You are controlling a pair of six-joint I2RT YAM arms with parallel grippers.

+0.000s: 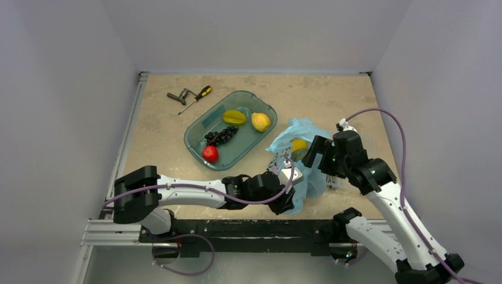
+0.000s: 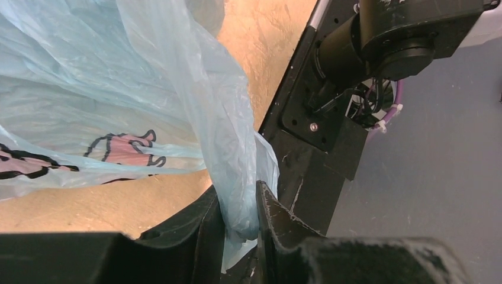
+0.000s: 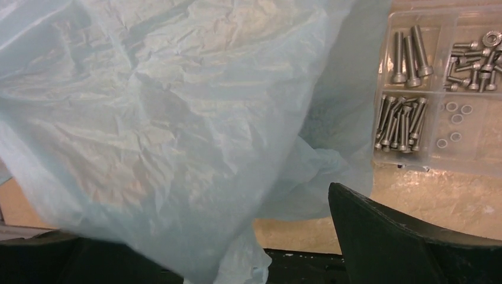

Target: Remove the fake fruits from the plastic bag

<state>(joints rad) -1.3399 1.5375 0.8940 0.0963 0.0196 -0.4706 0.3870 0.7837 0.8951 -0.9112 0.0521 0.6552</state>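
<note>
Pinching a fold of the light-blue plastic bag (image 2: 177, 89) between nearly closed fingers, the left claw (image 2: 240, 222) sits low near the front edge of the counter (image 1: 166, 142). The right claw (image 1: 318, 157) is spread wide on the bag's right side, with the film draped loosely in front of its fingers. In the bag's open mouth the yellow mango-like fruit (image 1: 299, 144) lies against the dull-green fruit (image 1: 298, 155). The teal tray (image 1: 243, 145) stands to the left, apart from the bag. A clear box of screws (image 3: 438, 89) lies just beyond the bag.
</note>
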